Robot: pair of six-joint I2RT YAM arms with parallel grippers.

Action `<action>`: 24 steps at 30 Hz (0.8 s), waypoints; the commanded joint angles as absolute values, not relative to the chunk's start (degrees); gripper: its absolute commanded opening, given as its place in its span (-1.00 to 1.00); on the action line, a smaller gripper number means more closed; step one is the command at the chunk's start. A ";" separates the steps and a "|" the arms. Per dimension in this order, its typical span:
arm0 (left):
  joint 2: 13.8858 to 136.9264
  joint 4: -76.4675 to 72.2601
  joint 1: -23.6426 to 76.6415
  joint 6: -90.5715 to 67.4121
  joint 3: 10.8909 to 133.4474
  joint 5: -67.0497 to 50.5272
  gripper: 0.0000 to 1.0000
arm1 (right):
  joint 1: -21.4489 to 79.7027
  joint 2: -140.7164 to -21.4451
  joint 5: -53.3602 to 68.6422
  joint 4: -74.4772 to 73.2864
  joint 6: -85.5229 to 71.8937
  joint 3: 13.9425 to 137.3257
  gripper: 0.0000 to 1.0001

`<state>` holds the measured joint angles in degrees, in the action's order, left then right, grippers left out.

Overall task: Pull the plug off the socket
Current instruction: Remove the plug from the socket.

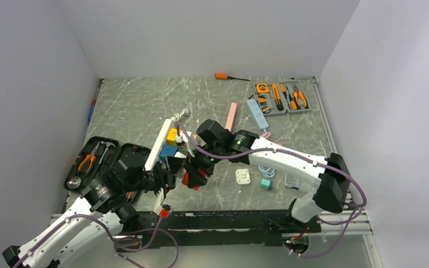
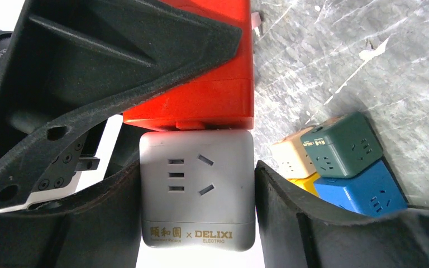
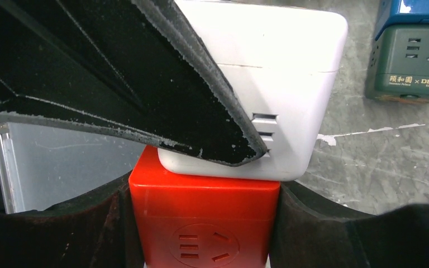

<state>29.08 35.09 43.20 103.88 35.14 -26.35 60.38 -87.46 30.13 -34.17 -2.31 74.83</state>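
Note:
A white cube socket (image 2: 196, 187) marked DELIXI and a red cube socket (image 2: 201, 84) sit pressed face to face, with no gap showing between them. My left gripper (image 2: 196, 206) is shut on the white cube, one finger on each side. My right gripper (image 3: 204, 223) is shut on the red cube (image 3: 204, 220), with the white cube (image 3: 290, 84) above it in that view. In the top view the two grippers meet at the red cube (image 1: 192, 180), near the table's front middle. The plug pins between the cubes are hidden.
Green (image 2: 343, 144), blue (image 2: 363, 187) and beige (image 2: 290, 159) cube sockets stand close by. A white power strip (image 1: 159, 148) runs to the left. An open tool case (image 1: 98, 162) lies at the front left. A white adapter (image 1: 243, 177) and a teal cube (image 1: 266, 184) lie to the right, and an orange tool tray (image 1: 282, 97) sits at the back right.

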 commanded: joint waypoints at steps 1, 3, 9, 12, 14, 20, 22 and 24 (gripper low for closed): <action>31.03 33.55 46.59 103.21 37.87 -20.94 -0.46 | 61.19 -87.11 33.25 -30.19 -1.45 78.36 -1.00; 31.85 33.44 48.53 102.25 38.09 -17.92 -0.85 | 61.08 -86.80 32.91 -29.66 -1.84 77.91 -1.00; 34.52 33.25 53.41 99.60 39.22 -9.85 -1.00 | 59.90 -85.03 33.02 -26.95 -3.42 74.69 -1.00; 34.62 32.56 53.96 99.99 38.85 -8.03 -1.00 | 58.62 -83.77 33.64 -26.17 -4.30 72.29 -1.00; 34.45 32.02 54.02 100.96 37.99 -6.75 -1.00 | 57.82 -82.66 34.22 -25.86 -4.92 70.66 -1.00; 35.48 31.76 54.09 100.85 36.65 -2.55 -1.00 | 57.43 -79.39 33.37 -26.84 -5.97 66.39 -1.00; 35.53 31.21 54.06 101.34 35.99 -1.11 -1.00 | 57.43 -77.96 33.21 -26.19 -6.79 64.32 -1.00; 35.15 30.47 54.10 101.53 35.26 -0.31 -1.00 | 57.49 -76.47 32.74 -25.24 -7.55 62.11 -1.00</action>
<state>35.44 30.81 54.83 100.88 36.71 -9.04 57.52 -81.89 30.76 -25.52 -5.02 65.17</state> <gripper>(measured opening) 0.657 0.634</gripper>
